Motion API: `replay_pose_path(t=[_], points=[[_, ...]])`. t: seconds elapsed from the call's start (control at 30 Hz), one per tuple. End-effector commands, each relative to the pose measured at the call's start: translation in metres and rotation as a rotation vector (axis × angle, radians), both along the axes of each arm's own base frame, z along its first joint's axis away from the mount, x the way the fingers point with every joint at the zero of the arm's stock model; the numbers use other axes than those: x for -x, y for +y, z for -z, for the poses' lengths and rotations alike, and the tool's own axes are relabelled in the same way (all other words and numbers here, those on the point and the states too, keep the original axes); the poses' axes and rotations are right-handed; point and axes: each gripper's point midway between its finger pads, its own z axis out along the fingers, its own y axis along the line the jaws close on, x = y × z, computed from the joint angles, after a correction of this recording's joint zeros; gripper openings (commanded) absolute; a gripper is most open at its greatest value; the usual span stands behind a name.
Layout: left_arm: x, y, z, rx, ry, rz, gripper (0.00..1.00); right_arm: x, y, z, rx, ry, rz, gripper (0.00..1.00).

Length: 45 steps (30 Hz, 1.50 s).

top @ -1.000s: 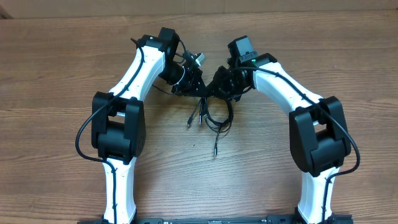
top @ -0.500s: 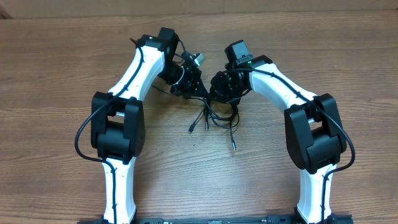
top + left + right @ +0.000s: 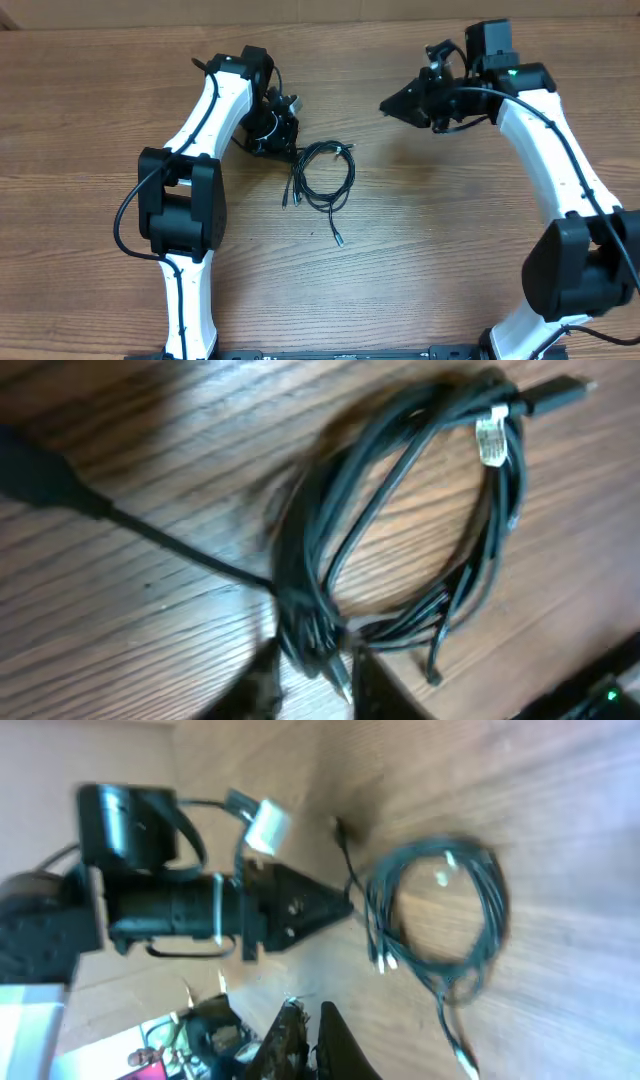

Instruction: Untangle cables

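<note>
Your cords (image 3: 322, 178) lie on the wooden table (image 3: 450, 250), in the middle. They are just beside your left claw (image 3: 290, 148) and well apart from your right claw (image 3: 388, 104). They are thin, black and bendy, wound into a loose round ring. A few ends stick out of the ring toward the near edge, with small shiny tips. One small white tag (image 3: 490, 438) sits on the ring. The table is brown with long wood lines.

Your left claw's fingers (image 3: 262, 682) stand a little apart, with wood showing between them. They grip nothing. The ring lies right at their tips, but that view is blurry, so you cannot tell if they touch it. Your right claw is pressed closed and empty. Its own view is blurry too, and its fingers are cut off at the bottom edge.
</note>
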Motion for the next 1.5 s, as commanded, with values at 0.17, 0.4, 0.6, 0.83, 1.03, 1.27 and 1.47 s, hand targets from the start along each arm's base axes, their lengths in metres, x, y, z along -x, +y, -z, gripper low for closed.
replay_pose_path(t=[0.17, 0.4, 0.6, 0.83, 1.03, 1.27, 1.47], points=[[-0.007, -0.003, -0.003, -0.037, -0.034, -0.046, 0.59, 0.012, -0.020, 0.031, 0.220, 0.062, 0.029, 0.17], [-0.002, -0.020, 0.020, -0.188, 0.005, -0.271, 0.50, 0.012, -0.023, 0.033, 0.237, 0.062, 0.036, 0.23], [-0.003, -0.007, 0.029, -0.344, -0.024, -0.397, 0.49, 0.013, -0.023, 0.034, 0.244, 0.063, 0.031, 0.24], [-0.004, -0.014, 0.029, -0.348, -0.029, -0.429, 0.28, 0.015, -0.026, 0.036, 0.261, 0.068, 0.027, 0.24], [-0.002, -0.016, 0.029, -0.350, -0.032, -0.423, 0.23, 0.015, -0.026, 0.036, 0.261, 0.068, 0.027, 0.28], [0.008, 0.007, 0.046, -0.472, -0.027, -0.501, 0.04, 0.016, -0.026, 0.036, 0.261, 0.071, 0.026, 0.31], [-0.006, -0.009, 0.024, -0.362, -0.061, -0.428, 0.04, 0.016, -0.024, 0.035, 0.249, 0.068, 0.023, 0.29]])
